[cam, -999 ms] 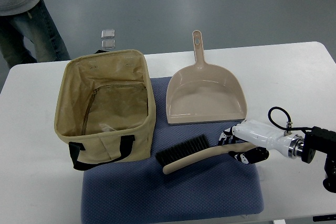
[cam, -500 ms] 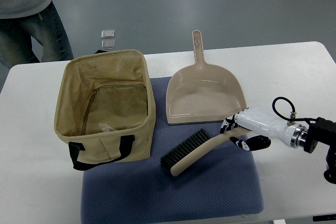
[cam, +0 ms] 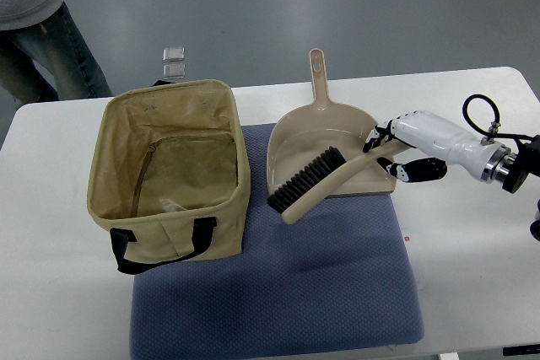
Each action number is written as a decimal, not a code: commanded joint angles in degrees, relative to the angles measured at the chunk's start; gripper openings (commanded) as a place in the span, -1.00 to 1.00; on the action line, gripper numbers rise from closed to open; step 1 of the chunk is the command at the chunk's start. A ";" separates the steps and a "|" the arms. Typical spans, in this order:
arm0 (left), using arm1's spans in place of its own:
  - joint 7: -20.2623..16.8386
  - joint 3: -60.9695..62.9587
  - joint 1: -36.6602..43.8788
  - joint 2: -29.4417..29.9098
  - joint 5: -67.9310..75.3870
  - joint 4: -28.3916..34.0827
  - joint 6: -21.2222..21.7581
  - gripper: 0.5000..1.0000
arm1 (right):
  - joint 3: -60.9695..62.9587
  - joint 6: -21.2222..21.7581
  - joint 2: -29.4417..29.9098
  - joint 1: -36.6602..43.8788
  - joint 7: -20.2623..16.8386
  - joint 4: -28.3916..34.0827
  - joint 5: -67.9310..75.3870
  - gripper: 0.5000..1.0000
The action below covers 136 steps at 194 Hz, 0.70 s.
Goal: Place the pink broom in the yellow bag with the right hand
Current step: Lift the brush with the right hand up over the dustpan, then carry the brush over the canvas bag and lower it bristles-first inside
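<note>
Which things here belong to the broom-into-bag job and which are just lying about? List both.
Part of the job:
- pink broom, held over the dustpan
- yellow bag, open, on the table's left
- right hand, fingers closed on the broom handle

Just lying about:
- dustpan
- blue mat
- two small clear items on the floor
- person standing beyond the table

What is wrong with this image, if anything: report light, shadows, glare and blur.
Top view: light is even and soft, with only faint shadows beside the bag and under the broom; no glare on the table or dustpan; the right hand gripping the broom handle looks sharp, without obvious motion blur; the mat texture stays crisp.
</note>
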 commanded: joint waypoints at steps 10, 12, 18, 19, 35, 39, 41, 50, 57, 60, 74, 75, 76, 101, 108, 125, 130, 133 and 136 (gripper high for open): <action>-0.01 0.00 0.00 0.00 0.00 0.00 0.00 1.00 | 1.47 2.54 0.14 4.81 0.14 -1.17 0.34 -1.00; 0.08 0.00 0.00 0.00 0.00 0.00 0.00 1.00 | 1.47 2.63 0.14 5.33 0.14 -1.43 0.43 -1.00; -0.01 0.00 0.00 0.00 0.00 0.00 0.00 1.00 | 1.47 2.98 0.23 6.92 0.14 -1.78 0.52 -1.00; -0.01 0.00 0.00 0.00 0.00 0.00 0.00 1.00 | 1.47 2.98 0.23 6.92 0.14 -1.78 0.52 -1.00; 0.00 0.00 0.00 0.00 0.00 0.00 0.00 1.00 | 1.47 4.04 0.58 11.05 0.14 -2.75 2.19 -1.00; 0.08 0.00 0.00 0.00 0.00 0.00 0.00 1.00 | 1.47 4.13 0.67 11.49 0.14 -2.92 2.45 -1.00; -0.01 0.00 0.00 0.00 0.00 0.00 0.00 1.00 | 1.47 4.30 0.67 12.02 0.14 -3.01 2.80 -1.00; -0.01 0.00 0.00 0.00 0.00 0.00 0.00 1.00 | 1.47 4.92 0.75 14.39 0.14 -3.98 4.12 -1.00; -0.01 0.00 0.00 0.00 0.00 0.00 0.00 1.00 | 1.47 5.36 0.84 15.80 0.14 -4.68 4.83 -1.00; -0.01 0.00 0.00 0.00 0.00 0.00 0.00 1.00 | 1.47 5.53 0.84 16.32 0.14 -4.95 5.00 -1.00; -0.01 0.00 0.00 0.00 0.00 0.00 0.00 1.00 | 1.47 6.50 1.98 19.31 0.14 -6.62 5.53 -1.00; -0.01 0.00 0.00 0.00 0.00 0.00 0.00 1.00 | 1.47 6.50 1.98 19.31 0.14 -6.62 5.53 -1.00; -0.01 0.00 0.00 0.00 0.00 0.00 0.00 1.00 | 1.47 6.67 2.33 19.75 0.14 -6.88 5.62 -1.00; 0.08 0.00 0.00 0.00 0.00 0.00 0.00 1.00 | 1.56 7.20 5.94 23.53 0.06 -9.08 5.62 -1.00; -0.01 0.00 0.00 0.00 0.00 0.00 0.00 1.00 | 1.56 7.20 6.82 24.06 -0.03 -9.25 5.44 -1.00; -0.01 0.00 0.00 0.00 0.00 0.00 0.00 1.00 | 1.56 7.20 9.98 25.29 -0.03 -9.78 4.91 -1.00; -0.01 0.00 0.00 0.00 0.00 0.00 0.00 1.00 | 1.56 7.20 10.86 25.55 -0.03 -9.87 4.74 -1.00; -0.01 0.00 0.00 0.00 0.00 0.00 0.00 1.00 | 1.56 7.20 11.82 25.82 -0.03 -9.87 4.56 -1.00; -0.01 0.00 0.00 0.00 0.00 0.00 0.00 1.00 | 1.56 7.20 12.27 25.90 -0.03 -9.87 4.56 -1.00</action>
